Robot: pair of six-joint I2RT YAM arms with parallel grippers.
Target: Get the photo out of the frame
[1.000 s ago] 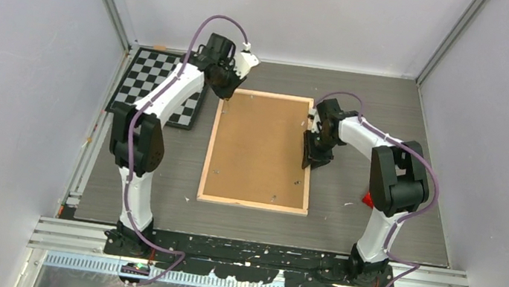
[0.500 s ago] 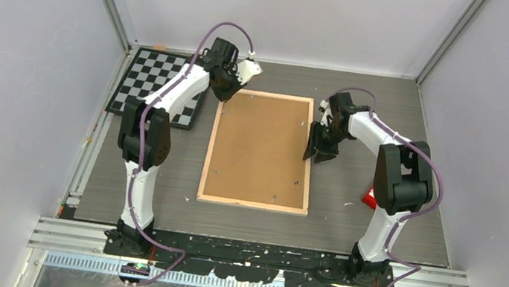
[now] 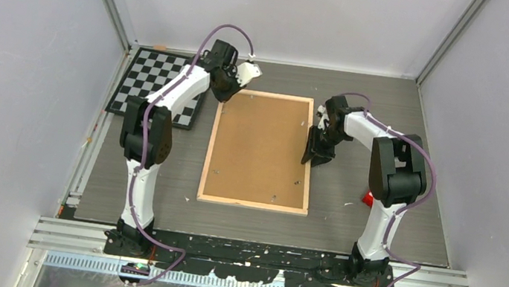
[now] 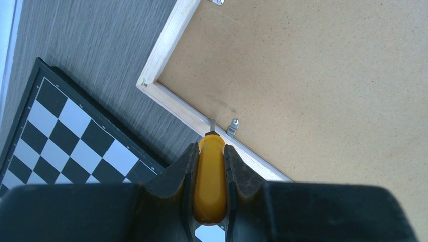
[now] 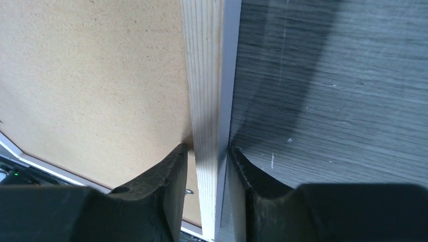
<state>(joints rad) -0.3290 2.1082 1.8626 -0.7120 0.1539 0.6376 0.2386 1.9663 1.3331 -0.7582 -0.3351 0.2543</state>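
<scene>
On the table (image 3: 393, 95) we find the frame (image 3: 260, 148) face down, brown back up. The right gripper (image 5: 208, 151) is closing on the frame's right rim. At its left rim, the left gripper (image 4: 210, 147) is clamped on a yellow tool (image 4: 209, 194), its tip beside a metal tab (image 4: 233, 123).

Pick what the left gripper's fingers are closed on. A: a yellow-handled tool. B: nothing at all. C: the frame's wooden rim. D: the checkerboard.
A: in the left wrist view the left gripper pinches a yellow-handled tool, whose metal tip sits at the wooden rim of the frame.
</scene>
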